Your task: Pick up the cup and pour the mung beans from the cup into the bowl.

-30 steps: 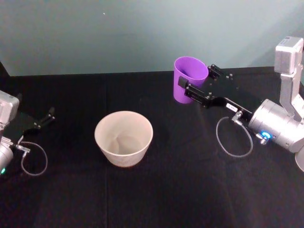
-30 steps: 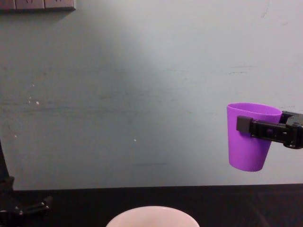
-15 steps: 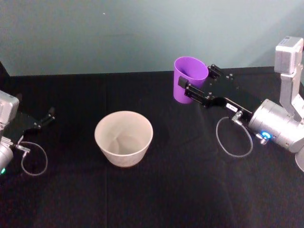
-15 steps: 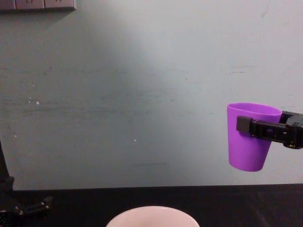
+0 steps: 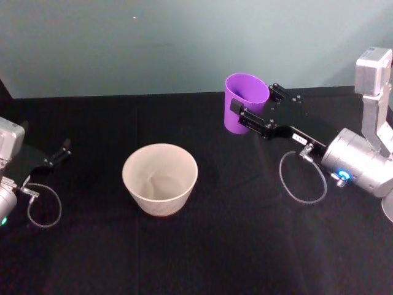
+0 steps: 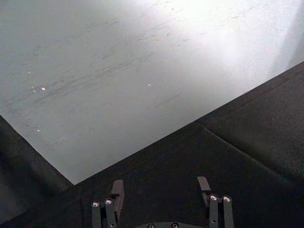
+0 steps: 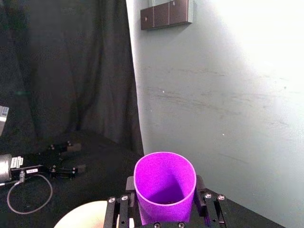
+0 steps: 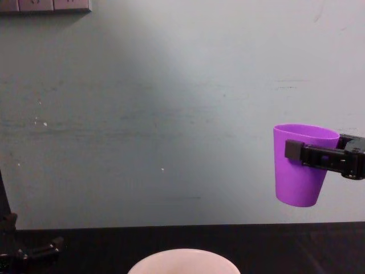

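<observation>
While the right end effector [image 5: 253, 103] is clamped on the cup [image 5: 241, 98], upright and lifted clear of the desk [image 5: 245, 246], the step in hand is carrying it to the bowl [image 5: 153, 200]. The bowl stands to this end effector's left, lower and nearer the robot. Keep the cup level in transit, bring its lip over the bowl's middle, then roll the wrist slowly so the mung beans, too deep inside to make out, do not bounce off the rim. The left end effector [image 5: 56, 155] rests well to the left of the bowl, fingers apart, empty.
</observation>
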Robot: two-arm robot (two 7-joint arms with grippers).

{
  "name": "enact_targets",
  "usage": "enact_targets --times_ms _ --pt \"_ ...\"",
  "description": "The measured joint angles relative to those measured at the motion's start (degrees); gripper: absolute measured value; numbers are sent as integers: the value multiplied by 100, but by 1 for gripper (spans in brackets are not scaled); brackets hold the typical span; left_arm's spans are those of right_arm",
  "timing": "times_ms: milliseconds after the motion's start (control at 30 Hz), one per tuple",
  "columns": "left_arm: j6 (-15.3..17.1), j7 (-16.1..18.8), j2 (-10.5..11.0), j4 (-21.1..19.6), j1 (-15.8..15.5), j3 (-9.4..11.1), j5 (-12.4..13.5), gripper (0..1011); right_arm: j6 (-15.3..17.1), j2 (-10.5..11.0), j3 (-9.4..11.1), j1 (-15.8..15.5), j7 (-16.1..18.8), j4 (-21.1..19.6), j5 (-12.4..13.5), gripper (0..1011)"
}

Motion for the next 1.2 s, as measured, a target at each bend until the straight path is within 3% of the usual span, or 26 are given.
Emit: enact_targets --times_ms 600,833,1033,1200 --pt "0 0 0 0 0 0 0 1000 0 0 0 0 0 0 0 718" --pt "0 0 0 0 0 0 0 1000 180 18 -190 215 -27 90 -4 718" --pt "0 0 0 0 0 0 0 1000 208 -69 -379 436 -183 330 -200 718" --pt "0 0 0 0 0 0 0 1000 -6 -189 -569 660 -260 688 -599 717"
